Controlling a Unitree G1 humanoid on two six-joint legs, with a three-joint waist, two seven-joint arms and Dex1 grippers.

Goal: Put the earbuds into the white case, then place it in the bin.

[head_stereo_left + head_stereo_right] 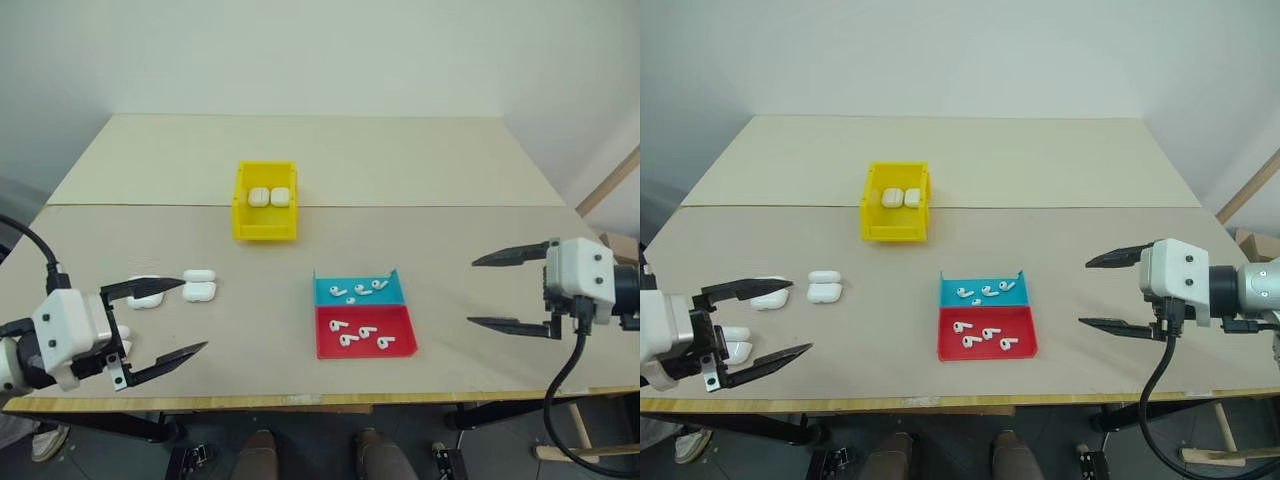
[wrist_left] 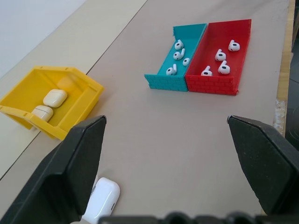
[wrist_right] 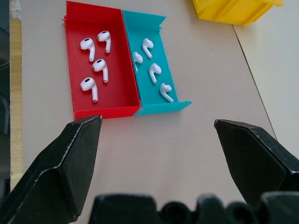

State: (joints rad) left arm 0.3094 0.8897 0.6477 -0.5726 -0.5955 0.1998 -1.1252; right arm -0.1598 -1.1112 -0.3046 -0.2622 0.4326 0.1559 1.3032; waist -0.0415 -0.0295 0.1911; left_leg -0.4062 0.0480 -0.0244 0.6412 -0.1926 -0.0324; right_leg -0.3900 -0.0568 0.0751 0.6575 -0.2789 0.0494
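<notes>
The left gripper hovers with its fingers spread wide and nothing between them, low over the near left part of the counter. Just beside its upper finger lie loose white cases on the counter, one partly hidden behind the finger; another case lies close by that finger's base in the left wrist view. The right gripper hangs at the near right side, its fingers also spread wide and empty, pointing inward toward the middle of the counter.

Between the two grippers, nearer the right one yet apart from it, sits the shallow tray with a blue half and a red half side by side. The earbuds lie scattered in it, four in the red half and four in the blue.

Farther back, beyond the loose cases and the tray, stands the yellow bin, well apart from both grippers, with two closed white cases side by side inside.
</notes>
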